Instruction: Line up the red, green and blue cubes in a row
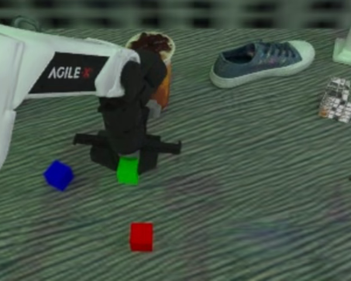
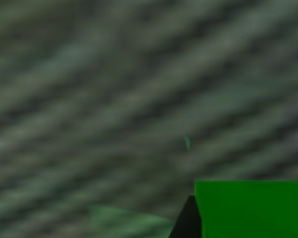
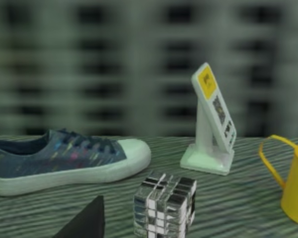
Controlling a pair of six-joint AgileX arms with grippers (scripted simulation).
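My left gripper (image 1: 127, 161) reaches down at the table's left-middle and is shut on the green cube (image 1: 127, 171). In the left wrist view the green cube (image 2: 251, 208) fills the corner, with one dark fingertip (image 2: 188, 223) pressed against its side; the other finger is hidden. The blue cube (image 1: 58, 175) lies on the table just to the left of the gripper. The red cube (image 1: 141, 236) sits nearer the front edge, slightly to the right. My right arm is outside the top view. Its wrist view shows a single dark fingertip (image 3: 87, 223) with nothing against it.
A drink cup (image 1: 158, 50) stands right behind my left arm. A blue sneaker (image 1: 260, 60) lies at the back, a silvery tiled puzzle cube (image 1: 339, 99) at the right, a white stand (image 1: 350, 47) in the far right corner. The right wrist view adds a yellow watering can (image 3: 294, 183).
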